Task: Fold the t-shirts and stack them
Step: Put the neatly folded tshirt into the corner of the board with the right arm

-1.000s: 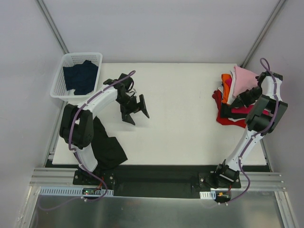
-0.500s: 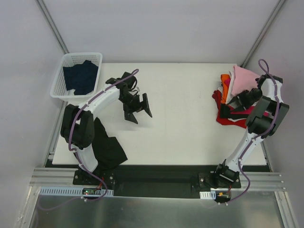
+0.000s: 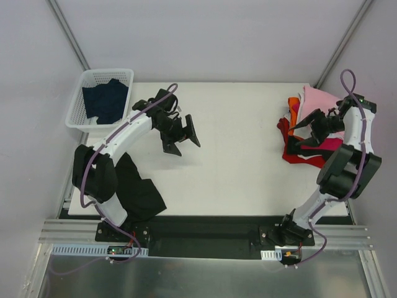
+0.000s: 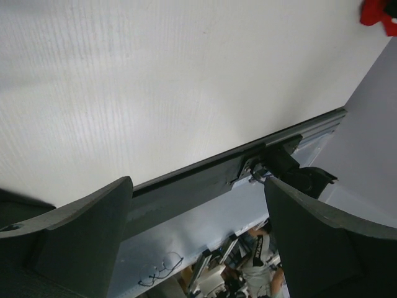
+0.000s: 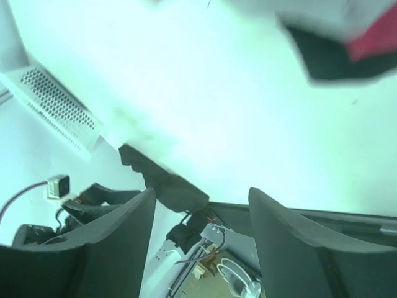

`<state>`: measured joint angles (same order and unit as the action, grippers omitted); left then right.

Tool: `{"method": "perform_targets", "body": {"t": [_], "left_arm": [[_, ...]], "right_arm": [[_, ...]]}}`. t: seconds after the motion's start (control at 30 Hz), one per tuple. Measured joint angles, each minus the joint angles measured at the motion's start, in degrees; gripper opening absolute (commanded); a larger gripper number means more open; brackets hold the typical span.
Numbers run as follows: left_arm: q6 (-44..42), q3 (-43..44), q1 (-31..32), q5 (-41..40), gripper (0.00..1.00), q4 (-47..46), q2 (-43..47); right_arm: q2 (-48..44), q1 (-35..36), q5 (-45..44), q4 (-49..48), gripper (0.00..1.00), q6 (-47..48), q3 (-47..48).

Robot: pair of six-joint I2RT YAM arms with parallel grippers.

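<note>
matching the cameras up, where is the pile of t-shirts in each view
Top external: pile of t-shirts at the table right edge.
Left wrist: only its red edge, top right corner.
Right wrist: blurred dark and red cloth, top right.
Shared landmark: black rail along the table's near edge.

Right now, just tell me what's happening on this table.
Two robot arms are working through a t-shirt folding job. The right pincer is open at the pile of t-shirts on the table's right side, pink on top, and holds nothing. The left pincer is open and empty above the bare table. A black t-shirt lies loose at the near left edge beside the left arm, and a navy one sits in the white basket.
</note>
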<state>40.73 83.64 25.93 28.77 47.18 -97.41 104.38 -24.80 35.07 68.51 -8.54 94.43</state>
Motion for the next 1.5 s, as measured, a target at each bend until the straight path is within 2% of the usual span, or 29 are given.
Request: {"method": "perform_targets", "body": {"t": [0.2, 0.27, 0.3, 0.33, 0.37, 0.47, 0.53, 0.7, 0.77, 0.9, 1.17, 1.3, 1.5], "left_arm": [[3.65, -0.17, 0.02, -2.01, 0.89, -2.1, 6.54], [5.29, -2.32, 0.02, -3.04, 0.94, -2.69, 10.43], [6.21, -4.15, 0.02, -3.76, 0.99, -3.1, 12.83], [6.91, -6.01, 0.0, -4.17, 0.99, -3.06, 15.3], [7.58, -7.54, 0.02, -4.68, 0.99, -3.04, 17.35], [9.81, -13.86, -0.02, -5.7, 0.99, -2.86, 25.24], [11.02, -17.49, -0.07, -6.8, 0.99, -2.14, 30.38], [12.28, -23.06, -2.67, -10.4, 0.99, 1.18, 42.21], [12.44, -24.94, -4.48, -12.04, 0.99, 2.49, 45.68], [12.35, -27.45, -7.15, -13.38, 0.99, 3.15, 45.4], [7.69, -27.76, -13.31, -15.65, 0.99, 3.04, 35.15], [4.59, -27.76, -13.29, -16.48, 0.99, 1.2, 31.19], [1.79, -26.69, -13.35, -17.33, 0.99, -0.37, 25.77]], "right_arm": [[-17.35, 3.3, 1.9, -2.45, 0.62, -0.44, -16.22], [-20.7, 6.34, 1.11, -2.69, 0.63, -0.33, -20.48], [-21.64, 7.76, 0.68, -2.82, 0.64, -0.26, -21.9], [-22.77, 9.73, -0.2, -3.5, 0.65, -0.13, -23.8], [-23.76, 11.5, -0.98, -3.65, 0.75, 0.11, -25.51], [-27.02, 17.11, -3.39, -4.63, 0.92, 1.03, -30.62], [-29.29, 20.7, -4.57, -5.38, 0.97, 1.51, -33.48], [-32.2, 29.14, -7.43, -6.95, 0.98, 1.38, -37.81], [-31.23, 32.5, -8.79, -7.37, 0.98, 1.07, -37.77], [-24.26, 39.8, -12.09, -7.39, 0.97, 0.2, -34.07], [-1.01, 52.28, -14.4, -9.66, 0.95, -0.26, -11.78], [6.84, 56.24, -14.01, -10.82, 0.95, -0.24, -6.19], [13.66, 60.5, -13.97, -8.5, 0.92, 0.55, 0.17]]}}
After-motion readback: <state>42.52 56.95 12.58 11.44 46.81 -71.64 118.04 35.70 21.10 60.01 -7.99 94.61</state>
